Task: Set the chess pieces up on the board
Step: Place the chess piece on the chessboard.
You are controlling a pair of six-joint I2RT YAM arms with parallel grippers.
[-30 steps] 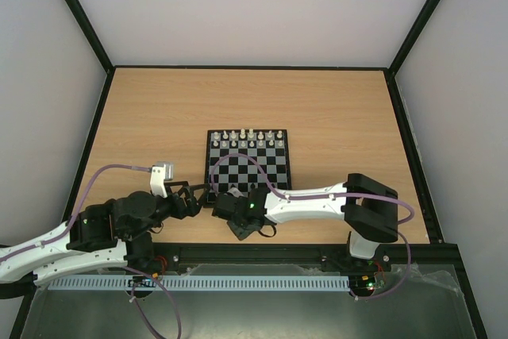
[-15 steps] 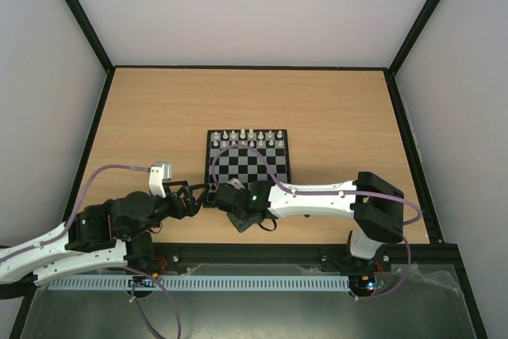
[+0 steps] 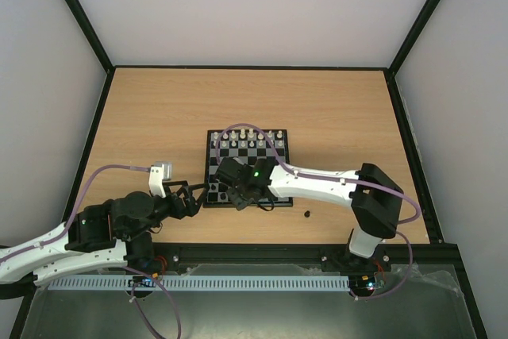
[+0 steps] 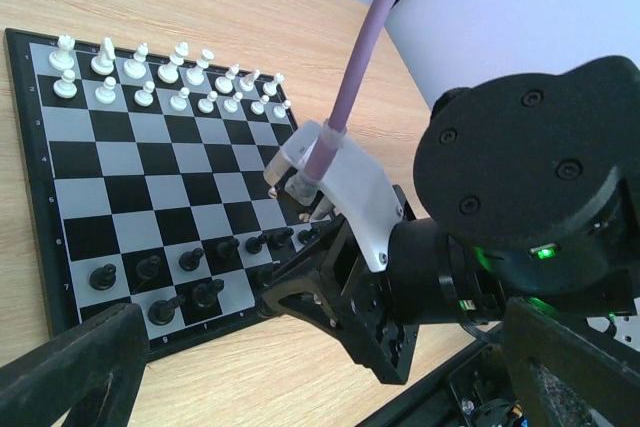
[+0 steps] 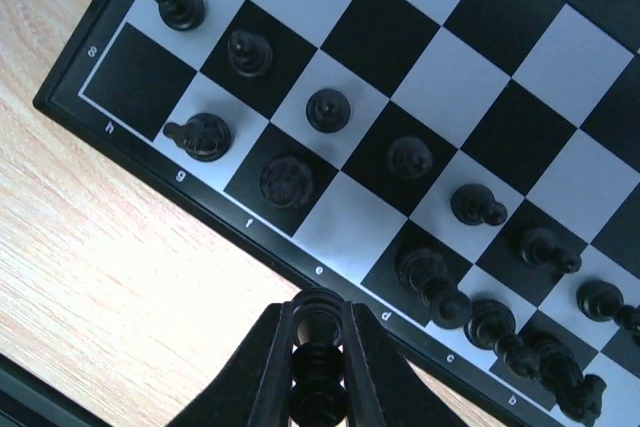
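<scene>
Obscuring pinched black piece (image 5: pixel 318 399): right hand (image 5: pixel 318 315)

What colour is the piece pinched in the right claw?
The piece is black; right wrist view shows it best.

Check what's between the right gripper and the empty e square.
Right wrist view: only the board frame, with no piece in the way. The right gripper holds a black piece at that edge.

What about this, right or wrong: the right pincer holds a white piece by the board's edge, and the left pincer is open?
Wrong colour: the right wrist view shows the right pincer holding a black piece. The rest stands: by the board's edge, left pincer open.
</scene>
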